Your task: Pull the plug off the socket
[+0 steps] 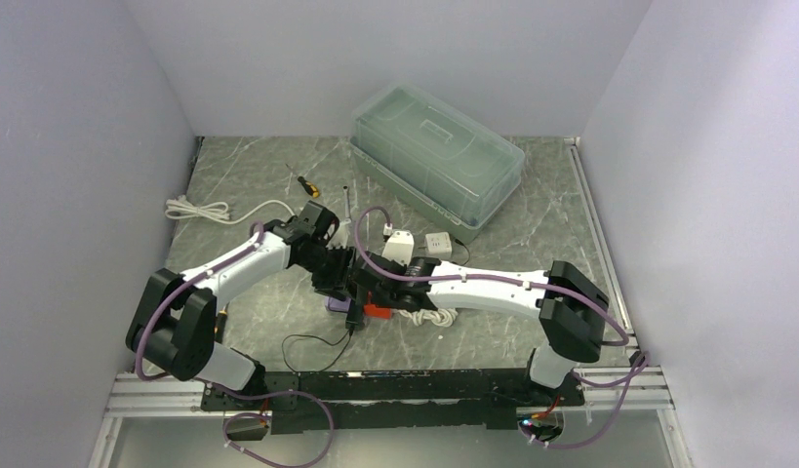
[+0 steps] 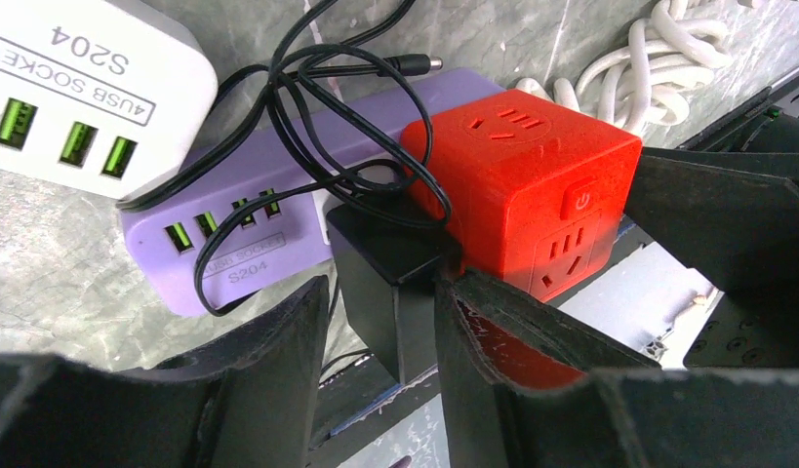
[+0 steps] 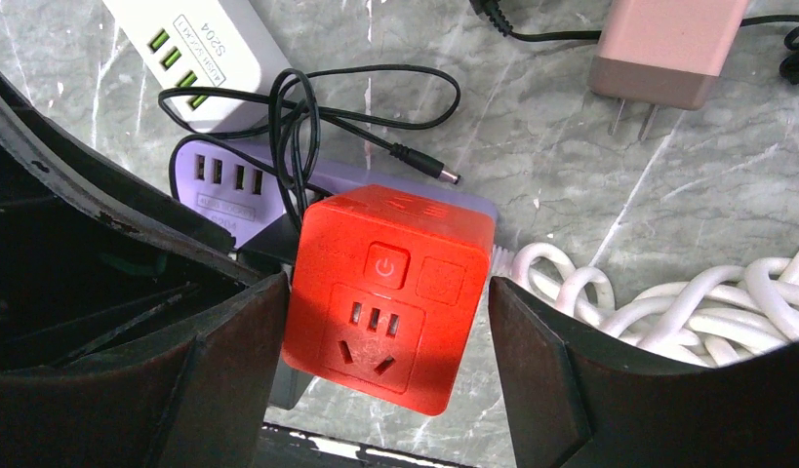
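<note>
Top cam: high behind the arm bases, facing down over whole table; both wrist cams v. close, sharing red socket cube point(image 2: 522, 185) point(image 3: 385, 292) w/ top view point(image 1: 376, 311).

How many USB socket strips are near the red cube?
2: a white USB socket strip lying further out, and a purple USB socket strip directly behind the red cube socket. More may be hidden.

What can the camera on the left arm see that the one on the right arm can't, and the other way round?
Only the left wrist view shows the black plug seated in the side of the red socket cube, between the left pincer fingers. Only the right wrist view shows a pink adapter lying apart. Both show the cube, purple USB strip, white USB block and coiled white cord.
</note>
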Controlling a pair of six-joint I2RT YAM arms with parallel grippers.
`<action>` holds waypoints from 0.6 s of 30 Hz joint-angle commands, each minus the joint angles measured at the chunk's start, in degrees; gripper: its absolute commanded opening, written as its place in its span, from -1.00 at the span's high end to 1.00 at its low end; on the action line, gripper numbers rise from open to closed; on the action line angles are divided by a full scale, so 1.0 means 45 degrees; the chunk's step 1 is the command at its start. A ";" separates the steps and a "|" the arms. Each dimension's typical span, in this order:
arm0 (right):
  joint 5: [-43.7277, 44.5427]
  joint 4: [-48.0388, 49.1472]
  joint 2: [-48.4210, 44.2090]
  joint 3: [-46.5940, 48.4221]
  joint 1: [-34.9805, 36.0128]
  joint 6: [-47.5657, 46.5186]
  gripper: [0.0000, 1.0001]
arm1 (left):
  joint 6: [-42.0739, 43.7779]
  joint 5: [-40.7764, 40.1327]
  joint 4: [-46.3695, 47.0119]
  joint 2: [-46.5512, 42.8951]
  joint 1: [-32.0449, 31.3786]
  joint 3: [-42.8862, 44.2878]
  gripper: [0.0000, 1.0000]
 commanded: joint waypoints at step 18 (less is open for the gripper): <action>0.0453 -0.0101 -0.0940 -0.0897 0.0065 0.0799 -0.05 | 0.0263 -0.1085 -0.0419 0.0691 -0.0388 0.0068 0.12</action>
